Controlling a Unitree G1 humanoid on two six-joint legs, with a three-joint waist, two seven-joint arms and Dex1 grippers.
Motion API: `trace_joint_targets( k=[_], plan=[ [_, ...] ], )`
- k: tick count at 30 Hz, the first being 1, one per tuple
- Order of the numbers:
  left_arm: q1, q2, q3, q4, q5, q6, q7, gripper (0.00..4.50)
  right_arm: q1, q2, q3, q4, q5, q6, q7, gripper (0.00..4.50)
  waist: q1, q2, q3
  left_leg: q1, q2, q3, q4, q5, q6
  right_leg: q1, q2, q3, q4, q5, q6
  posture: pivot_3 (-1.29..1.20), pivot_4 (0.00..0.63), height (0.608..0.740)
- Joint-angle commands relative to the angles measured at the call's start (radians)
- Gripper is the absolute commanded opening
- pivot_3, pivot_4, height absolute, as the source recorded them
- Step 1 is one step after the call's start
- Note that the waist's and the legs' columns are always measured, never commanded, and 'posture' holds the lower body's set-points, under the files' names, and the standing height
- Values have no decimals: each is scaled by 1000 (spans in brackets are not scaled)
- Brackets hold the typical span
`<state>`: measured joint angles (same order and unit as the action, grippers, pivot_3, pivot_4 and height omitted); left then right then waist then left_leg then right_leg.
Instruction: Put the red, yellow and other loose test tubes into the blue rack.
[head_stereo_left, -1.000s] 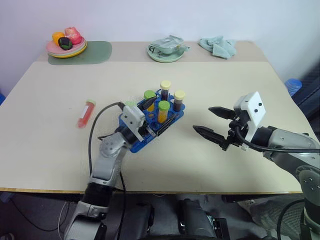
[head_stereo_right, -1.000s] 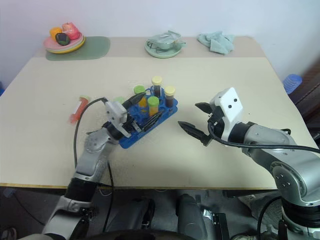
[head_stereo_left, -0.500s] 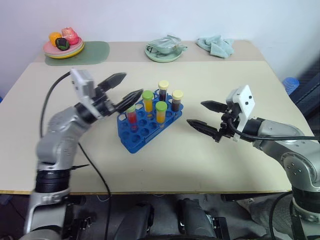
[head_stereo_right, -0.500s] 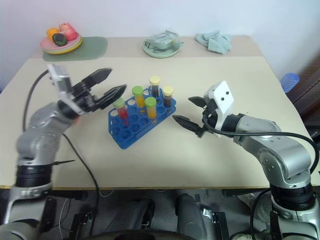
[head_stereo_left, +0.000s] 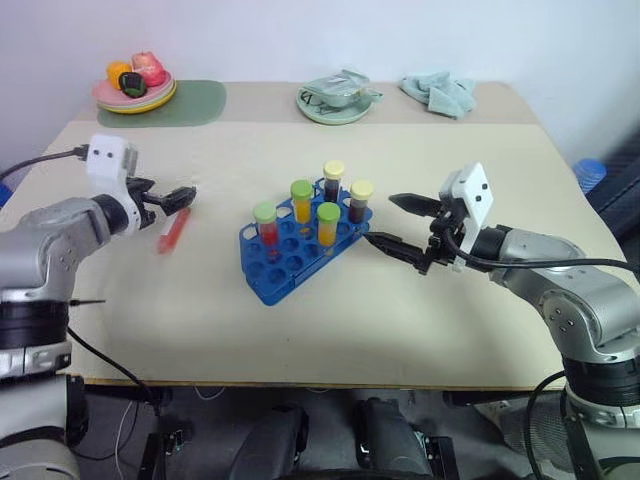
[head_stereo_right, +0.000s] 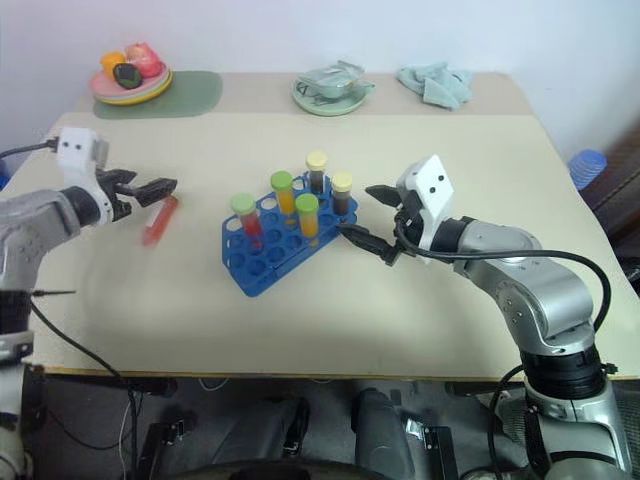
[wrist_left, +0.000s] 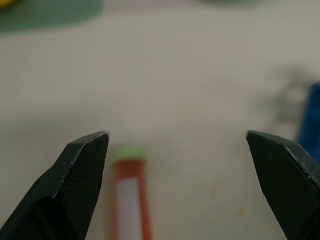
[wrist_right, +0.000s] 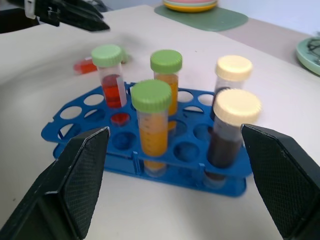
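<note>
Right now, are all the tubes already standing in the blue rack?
No, one red tube lies flat on the table beside the blue rack, near the open left tool.

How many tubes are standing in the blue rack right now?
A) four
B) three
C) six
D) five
D: the blue rack holds five upright tubes, one red, two yellow-orange and two dark brown, while another red tube lies loose on the table.
</note>
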<state>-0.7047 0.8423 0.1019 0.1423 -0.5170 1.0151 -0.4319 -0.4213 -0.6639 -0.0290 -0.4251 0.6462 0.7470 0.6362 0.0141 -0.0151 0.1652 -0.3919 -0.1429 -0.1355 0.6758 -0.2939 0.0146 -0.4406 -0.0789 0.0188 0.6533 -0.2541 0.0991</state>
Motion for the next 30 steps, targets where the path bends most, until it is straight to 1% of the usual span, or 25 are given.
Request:
trace_joint_targets(
  k=[1, 3, 5, 9, 14, 17, 20, 23, 25, 28, 30],
  plan=[
    [-119, 34, -83, 50, 39, 243, 3, 4487, -25, 11, -9, -9, -9, -22, 7, 4321, -3, 1, 0, 0, 0, 0, 0, 0, 0, 0, 0, 0, 0, 0, 0, 0, 150, 740],
    [-169, 22, -93, 94, 67, 296, 27, 4487, -27, 16, -9, -11, -12, -20, 6, 4321, -9, 1, 0, 0, -1, 0, -1, 0, 0, -1, 0, 0, 0, 0, 0, 0, 150, 740],
    [-222, 7, -103, 177, 104, 331, 47, 4487, -26, 19, -9, -14, -15, -19, 6, 4321, -14, 1, 0, 0, -1, 0, -1, 0, 0, -2, 0, 0, 1, 0, 0, 0, 150, 740],
    [-337, -35, -125, 410, 194, 321, 89, 4487, -25, 26, -9, -13, -20, -20, 3, 4321, -23, 0, 0, 0, -1, 0, 0, 0, -1, -2, 0, 0, 2, 0, 0, 0, 150, 740],
    [-441, -75, -183, 618, 285, 228, 52, 4487, -5, 30, -12, -16, -31, -28, 3, 4321, -24, 0, 0, 0, -1, 0, 0, 0, -1, -2, 0, 0, 3, 0, 0, 0, 150, 740],
    [-483, -92, -215, 707, 330, 189, 15, 4487, 7, 28, -18, -25, -33, -27, 4, 4321, -24, 0, 0, 0, -1, 0, 0, 0, -1, -2, 0, 0, 3, 0, 0, 0, 150, 740],
    [-521, -122, -237, 837, 381, 106, -13, 4487, 29, 15, -25, -40, -26, -23, 13, 4321, -25, 0, 0, -1, -1, 0, 0, 0, -1, -2, 0, 0, 3, 0, 0, 0, 150, 740],
    [-549, -149, -240, 954, 419, 34, -40, 4487, 53, -9, -41, -68, 3, -34, 67, 4321, -25, 0, 0, -1, -1, 0, 0, 0, -1, -2, 0, 0, 3, 0, 0, 0, 150, 740],
    [-561, -160, -242, 997, 441, 9, -54, 4487, 59, -13, -56, -98, 44, -48, 116, 4321, -27, 0, 0, -1, -1, 0, 0, 0, -1, -2, 0, 0, 3, 0, 0, 0, 150, 740],
    [-573, -174, -241, 1040, 472, -15, -67, 4487, 21, -4, -49, -125, 90, -45, 154, 4321, -27, 0, 0, -1, -1, 0, 1, 0, -1, -2, 0, 0, 3, 0, 0, 0, 150, 740],
    [-584, -185, -239, 1060, 489, -24, -73, 4487, -57, 9, -33, -121, 139, 18, 133, 4321, -30, 0, 0, -1, -1, 1, 1, 0, -1, -2, 0, 1, 4, 0, 1, 0, 150, 740]
  ],
)
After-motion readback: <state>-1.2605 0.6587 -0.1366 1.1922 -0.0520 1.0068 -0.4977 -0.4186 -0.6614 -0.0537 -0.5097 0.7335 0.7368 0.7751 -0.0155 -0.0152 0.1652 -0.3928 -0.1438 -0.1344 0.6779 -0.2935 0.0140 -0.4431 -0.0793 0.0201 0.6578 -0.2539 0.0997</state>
